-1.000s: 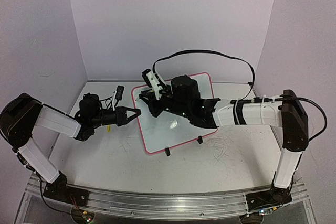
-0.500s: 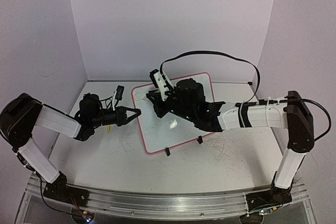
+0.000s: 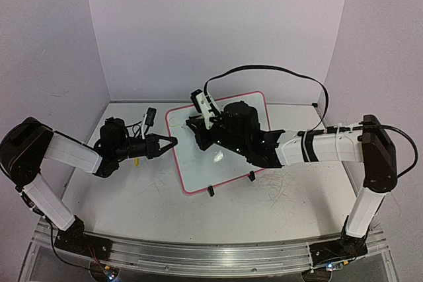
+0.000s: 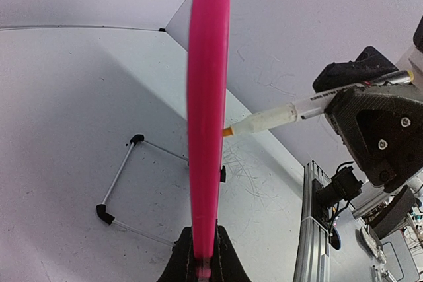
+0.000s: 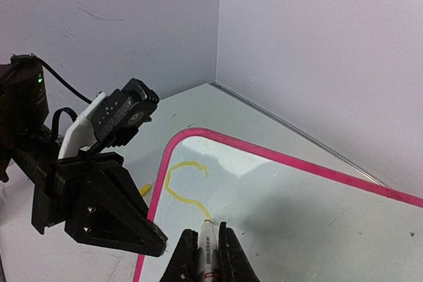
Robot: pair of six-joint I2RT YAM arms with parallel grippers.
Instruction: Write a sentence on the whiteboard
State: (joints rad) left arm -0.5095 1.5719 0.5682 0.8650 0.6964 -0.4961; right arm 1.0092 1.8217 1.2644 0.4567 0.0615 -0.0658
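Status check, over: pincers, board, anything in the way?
Left pincer clamped on whiteboard edge. Right pincer holds marker, tip on board. One yellow stroke written. No obstruction seen.

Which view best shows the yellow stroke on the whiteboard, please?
The right wrist view: the yellow stroke curls clearly across the whiteboard to the marker. The top external view is too distant to make it out. The left wrist view sees the board edge-on, hiding the writing surface.
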